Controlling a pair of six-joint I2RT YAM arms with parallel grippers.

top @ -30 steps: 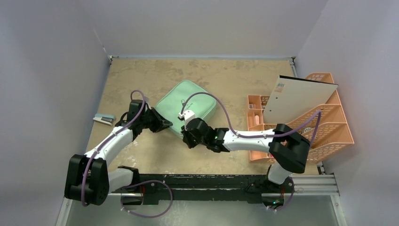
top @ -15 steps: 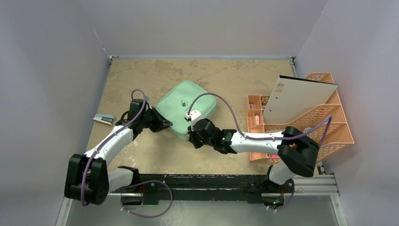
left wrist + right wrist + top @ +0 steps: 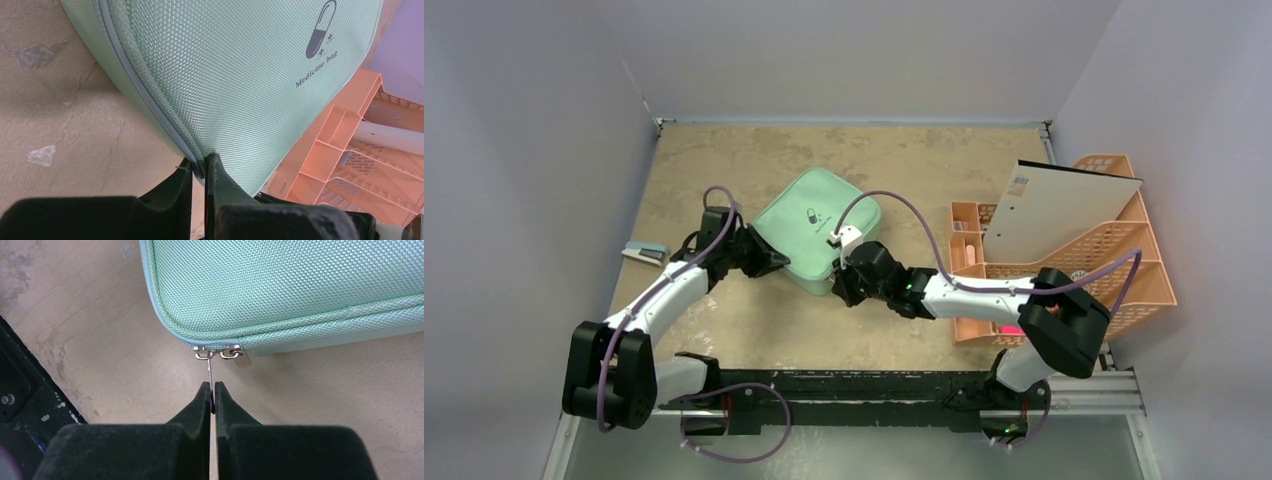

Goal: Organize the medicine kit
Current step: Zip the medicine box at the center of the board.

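While both grippers are closed on the medicine kit (image 3: 809, 228), we log the weak link first: the right gripper (image 3: 211, 391) has only the thin metal zipper pull (image 3: 209, 371) nipped at the very tips of its fingers. We judge that a tug off the line of the zip could let the tab slide out, or jam it at the rounded corner. Two sliders (image 3: 218, 353) sit touching there, so dragging the wrong way would drive one into the other. The left gripper (image 3: 199, 170), fingers narrow, pinches the kit's seam rim with little fabric in its bite. If the right arm hauls hard, we expect that rim could slip free and the kit skid over the table (image 3: 724, 160) rather than unzip. Kit zipped shut, logo side up, near the middle of the table, one corner toward the near edge. Its near-left rim sits between the left fingers; whether that rim is lifted we cannot tell. Its near corner lies just beyond the right fingertips, joined to them only by the pull. The peach rack (image 3: 1159, 285) stands at the right edge, near the kit but apart from it.
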